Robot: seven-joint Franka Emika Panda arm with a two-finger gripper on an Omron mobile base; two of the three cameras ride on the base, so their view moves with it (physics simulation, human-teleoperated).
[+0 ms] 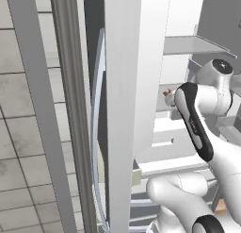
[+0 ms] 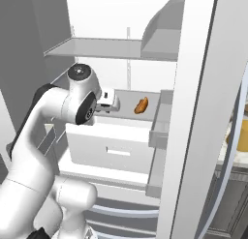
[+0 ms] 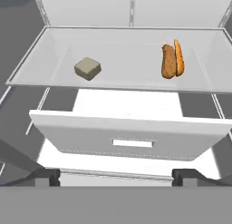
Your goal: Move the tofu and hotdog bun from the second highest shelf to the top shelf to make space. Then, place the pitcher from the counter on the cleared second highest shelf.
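Fingers: spread wide, holding nothing; tips flank the lower part of the hand view, well short of the shelf.
Drawer: white, with slot handle, directly beneath the shelf's front edge; keep above it on approach.
Second highest shelf: carries both items; front edge nearest.
Tofu: toward left edge, near the front; likely first pick. Centre over block, straddle opposite flat faces, close gently as it looks soft.
Hotdog bun: toward right edge, lengthwise front to back, well apart from tofu; grasp across narrow width.
Top shelf: above; lift clear of its front edge before moving inward.
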